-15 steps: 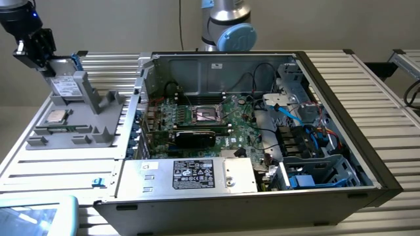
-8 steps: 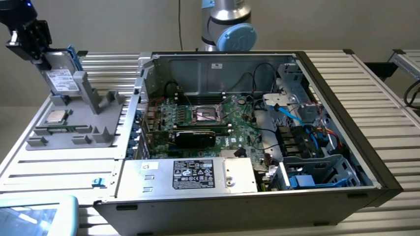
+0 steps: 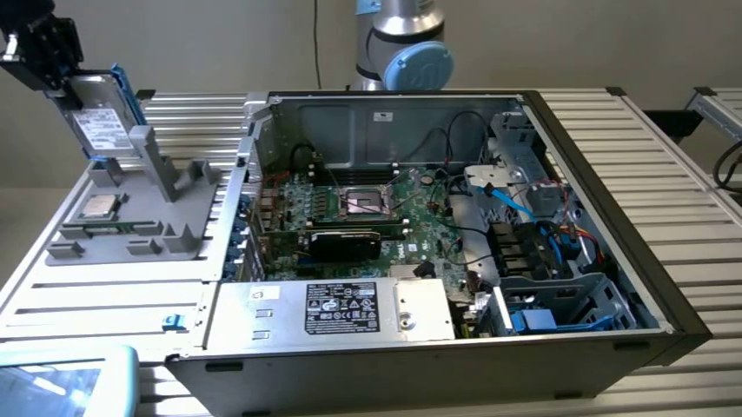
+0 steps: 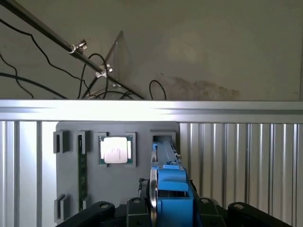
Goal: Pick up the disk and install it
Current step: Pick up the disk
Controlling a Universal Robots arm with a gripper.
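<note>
Exterior view: the hand (image 3: 72, 80) hung at the exterior view's left, above the far end of the grey fixture (image 3: 139, 228), partly closed and clamped on the disk (image 3: 104, 117). The disk stood nearly upright with a slight tilt, white label showing and blue carrier along its edge. Its lower edge sat close over the fixture's holders; whether it was fully free of them could not be told.

In the wrist view the disk (image 4: 171, 189) appeared edge-on between the fingers (image 4: 137, 204), pointing toward an empty slot (image 4: 163, 138) in the fixture (image 4: 118, 189). The processor chip (image 4: 115, 150) lay just beside that slot, untouched.

The open computer case (image 3: 579, 122) sat in the middle of the slatted counter (image 3: 679, 182), well apart from the disk.

By my reading, the pick-up step was in hand or barely finished, and installation had not begun. A move toward the case would call for a firm grip and enough height to clear the fixture's tall posts (image 3: 145, 148) and the case wall. It would also call for squaring the carrier with the metal bay (image 3: 568, 300) at the case's near corner, on the exterior view's right.
</note>
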